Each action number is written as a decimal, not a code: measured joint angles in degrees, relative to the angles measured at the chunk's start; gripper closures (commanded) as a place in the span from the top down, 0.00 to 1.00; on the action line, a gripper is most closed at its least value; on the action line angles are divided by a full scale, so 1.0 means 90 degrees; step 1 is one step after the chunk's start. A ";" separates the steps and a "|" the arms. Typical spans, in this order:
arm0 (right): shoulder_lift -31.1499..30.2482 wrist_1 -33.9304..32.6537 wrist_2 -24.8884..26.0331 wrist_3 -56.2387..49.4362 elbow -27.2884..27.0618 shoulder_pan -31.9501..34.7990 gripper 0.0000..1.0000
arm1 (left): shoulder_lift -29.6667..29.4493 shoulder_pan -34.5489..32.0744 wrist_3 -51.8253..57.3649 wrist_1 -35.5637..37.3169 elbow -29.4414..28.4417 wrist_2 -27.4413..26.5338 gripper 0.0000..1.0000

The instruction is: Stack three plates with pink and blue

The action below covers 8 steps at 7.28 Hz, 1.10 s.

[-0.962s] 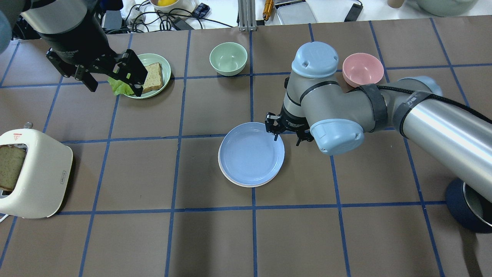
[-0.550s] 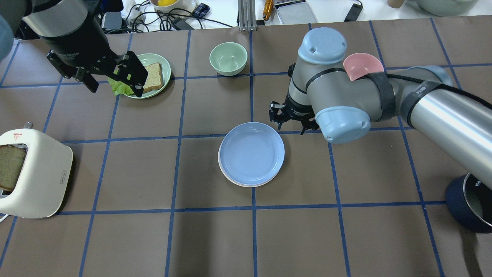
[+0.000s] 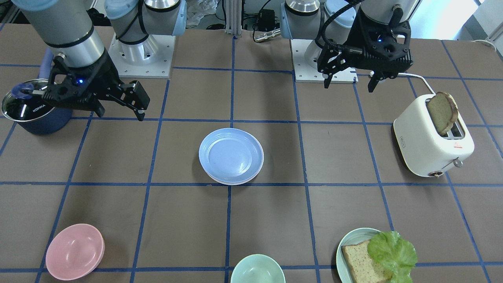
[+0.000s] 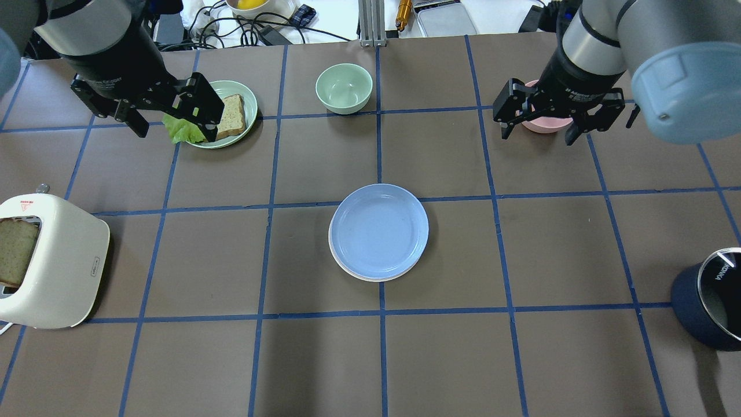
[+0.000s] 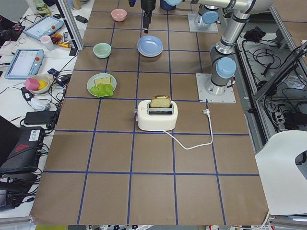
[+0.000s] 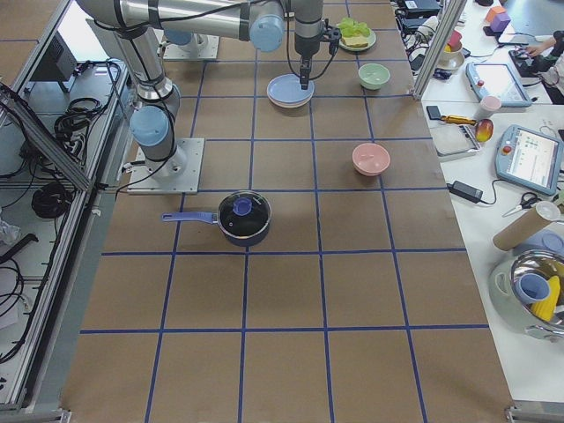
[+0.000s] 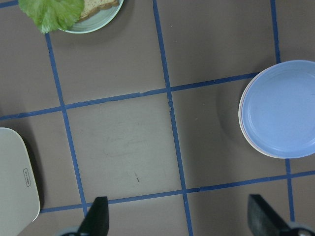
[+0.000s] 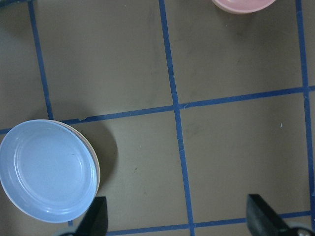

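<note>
The blue plate (image 4: 379, 231) lies on top of a stack at the table's middle; it also shows in the front view (image 3: 231, 155) and both wrist views (image 7: 283, 105) (image 8: 47, 169). A cream-white plate rim (image 4: 347, 272) peeks out beneath it. The pink plate is hidden. My right gripper (image 4: 538, 130) (image 3: 120, 114) is open and empty, raised high over the right, well away from the stack. My left gripper (image 4: 173, 136) (image 3: 348, 86) is open and empty, raised at the far left.
A pink bowl (image 4: 544, 123) sits beyond my right gripper. A green bowl (image 4: 344, 88) is at the far centre. A green plate with bread and lettuce (image 4: 231, 113) is at the far left, a white toaster (image 4: 52, 260) at the left edge, a dark lidded pot (image 4: 709, 307) at the right edge.
My right gripper has drawn away from the blue plate's edge, rising and moving to the right. The stack and my left arm have not moved.
</note>
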<state>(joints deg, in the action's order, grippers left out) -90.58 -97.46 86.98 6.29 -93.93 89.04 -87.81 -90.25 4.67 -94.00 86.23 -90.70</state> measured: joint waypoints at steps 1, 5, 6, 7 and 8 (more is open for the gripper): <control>-0.0017 0.0236 0.0015 -0.0158 0.0350 0.0063 1.00 | -0.0001 0.0010 -0.0230 0.0058 0.0001 0.0180 1.00; 0.0008 0.0544 0.0009 -0.0628 0.0576 0.0037 1.00 | 0.0001 0.0035 -0.0490 0.0210 0.0006 0.0330 1.00; 0.0008 0.0532 0.0041 -0.0654 0.0587 -0.0007 1.00 | 0.0006 0.0037 -0.0489 0.0214 0.0006 0.0323 1.00; -0.0012 0.0530 0.0048 -0.0674 0.0620 -0.0054 1.00 | 0.0011 0.0037 -0.0484 0.0214 0.0007 0.0304 1.00; -0.0037 0.0540 0.0051 -0.0684 0.0644 -0.0076 1.00 | 0.0011 0.0037 -0.0481 0.0220 0.0016 0.0294 1.00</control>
<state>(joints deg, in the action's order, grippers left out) -90.91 -92.60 87.44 0.13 -88.14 88.35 -87.71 -89.91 0.34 -92.02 86.38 -88.06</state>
